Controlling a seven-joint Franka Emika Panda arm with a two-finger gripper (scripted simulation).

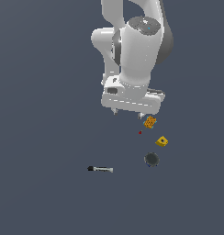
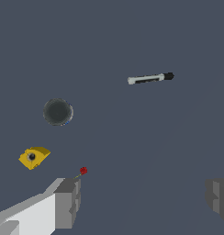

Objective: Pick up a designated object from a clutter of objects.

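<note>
The gripper (image 1: 127, 112) is held released above the surface, centre frame, beside the orange block (image 1: 150, 122), presumably for alignment.

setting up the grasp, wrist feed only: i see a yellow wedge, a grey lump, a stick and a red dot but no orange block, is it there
Observer: Yes. In the exterior view the orange block lies just below the gripper, toward that view's right.
Operator: is it touching the wedge
Observer: No. The yellow wedge sits apart from it, lower in the exterior view, with bare floor between.
Operator: and the red dot
Observer: The red dot sits apart from the block, slightly toward the exterior view's left.
</note>
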